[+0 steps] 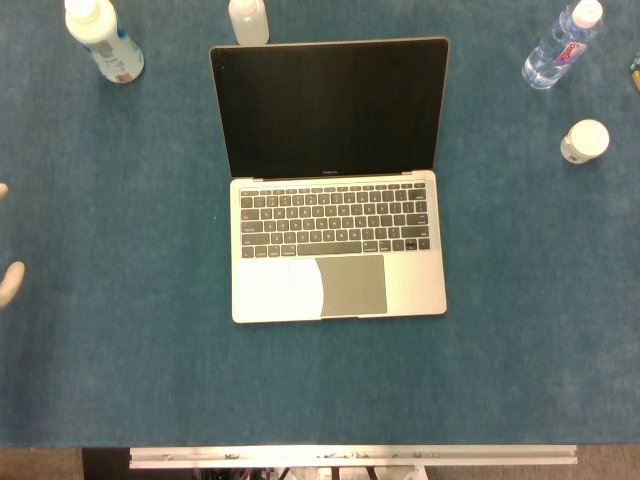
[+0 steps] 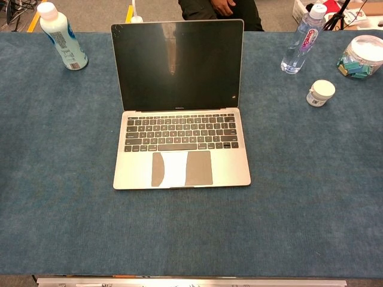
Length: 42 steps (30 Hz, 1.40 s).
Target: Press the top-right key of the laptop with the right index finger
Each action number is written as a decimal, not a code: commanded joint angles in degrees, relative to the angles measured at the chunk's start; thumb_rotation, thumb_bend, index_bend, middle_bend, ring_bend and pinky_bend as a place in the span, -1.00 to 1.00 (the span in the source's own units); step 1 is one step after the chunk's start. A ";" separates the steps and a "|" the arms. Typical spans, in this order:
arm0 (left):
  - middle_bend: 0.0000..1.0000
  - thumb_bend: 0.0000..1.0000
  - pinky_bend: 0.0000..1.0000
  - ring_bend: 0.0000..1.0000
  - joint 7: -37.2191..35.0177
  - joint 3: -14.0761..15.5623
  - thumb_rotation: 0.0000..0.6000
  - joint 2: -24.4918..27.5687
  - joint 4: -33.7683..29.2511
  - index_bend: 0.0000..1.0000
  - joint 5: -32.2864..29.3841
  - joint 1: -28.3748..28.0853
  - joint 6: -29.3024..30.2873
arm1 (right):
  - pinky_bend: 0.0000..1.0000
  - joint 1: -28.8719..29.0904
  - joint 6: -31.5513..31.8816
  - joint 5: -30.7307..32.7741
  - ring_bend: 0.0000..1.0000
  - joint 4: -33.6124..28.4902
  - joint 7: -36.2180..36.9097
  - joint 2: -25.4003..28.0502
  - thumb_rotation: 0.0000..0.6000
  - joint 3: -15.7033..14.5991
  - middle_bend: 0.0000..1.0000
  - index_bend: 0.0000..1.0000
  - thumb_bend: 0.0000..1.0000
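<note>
Laptop untouched; left fingers at table edge

I'm looking at a table covered in blue cloth, metal rail along the near edge. Past the far edge there's tan floor, evenly lit.

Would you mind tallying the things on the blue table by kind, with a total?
Laptop: 1
Bottles: 3, namely the white-capped one far left, the clear water bottle and one behind the screen
Small white jar: 1
Clear tub with a white lid: 1
Total: 6
</note>
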 commanded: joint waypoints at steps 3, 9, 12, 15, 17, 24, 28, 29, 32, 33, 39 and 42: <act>-0.73 -0.51 -0.84 -0.82 -0.47 0.04 1.00 0.12 -0.25 -0.63 0.66 0.24 0.75 | -0.21 3.75 -2.83 -2.15 -0.04 -0.19 -0.38 -0.44 1.00 1.23 0.10 -0.52 -0.65; -0.73 -0.51 -0.84 -0.82 -1.89 -0.32 1.00 0.15 -0.05 -0.63 1.31 0.65 2.19 | 0.04 9.50 -11.61 -0.34 0.64 -1.82 -1.56 -1.66 1.00 2.16 0.61 -0.52 -0.61; -0.73 -0.51 -0.84 -0.82 -2.14 -0.34 1.00 0.27 0.08 -0.63 1.25 0.65 2.12 | 0.20 12.15 -15.94 0.95 0.75 -2.53 -2.46 -2.35 1.00 2.45 0.70 -0.52 -0.61; -0.73 -0.51 -0.84 -0.82 -2.29 -0.46 1.00 0.27 0.24 -0.63 1.12 0.61 2.04 | 0.26 14.78 -19.51 2.53 0.80 -1.87 -4.26 -4.43 1.00 3.01 0.73 -0.52 -0.61; -0.73 -0.51 -0.83 -0.82 -2.30 -0.49 1.00 0.29 0.25 -0.63 0.99 0.58 1.91 | 0.30 16.09 -21.34 3.89 0.82 -1.39 -4.81 -5.74 1.00 3.40 0.74 -0.52 -0.61; -0.73 -0.51 -0.84 -0.82 -2.35 -0.71 1.00 0.23 0.45 -0.63 0.52 0.30 1.28 | 0.31 20.24 -26.12 7.87 0.69 2.68 -5.15 -11.92 1.00 4.52 0.63 -0.52 -0.58; -0.73 -0.51 -0.84 -0.82 -2.23 -0.84 1.00 0.14 0.34 -0.63 0.48 0.11 1.09 | 0.44 22.92 -29.35 10.68 0.91 4.93 -6.17 -14.93 1.00 5.18 0.81 -0.52 -0.41; -0.73 -0.51 -0.84 -0.82 -2.21 -0.85 1.00 0.12 0.35 -0.63 0.45 0.09 1.05 | 0.49 23.44 -29.77 11.20 0.96 5.50 -6.54 -15.64 1.00 5.34 0.85 -0.52 -0.29; -0.73 -0.51 -0.84 -0.82 -2.15 -0.78 1.00 0.06 0.37 -0.63 0.50 0.12 1.06 | 0.54 24.99 -30.94 12.79 0.99 7.55 -8.07 -17.90 1.00 5.65 0.90 -0.58 -0.04; -0.73 -0.51 -0.84 -0.82 -2.08 -0.79 1.00 0.06 0.34 -0.63 0.48 0.11 1.02 | 0.54 25.37 -31.15 13.13 1.00 8.17 -8.67 -18.56 1.00 5.64 0.91 -0.61 0.02; -0.73 -0.51 -0.84 -0.82 -1.86 -0.92 1.00 0.10 0.12 -0.63 0.24 -0.02 0.83 | 0.56 27.25 -32.01 14.77 1.00 9.50 -12.49 -21.47 1.00 4.97 1.00 -0.80 0.47; -0.73 -0.51 -0.84 -0.82 -1.92 -0.83 1.00 0.13 0.18 -0.63 0.46 -0.11 0.70 | 0.58 27.97 -32.56 15.83 1.00 8.93 -13.78 -21.99 1.00 4.69 1.00 -0.81 0.58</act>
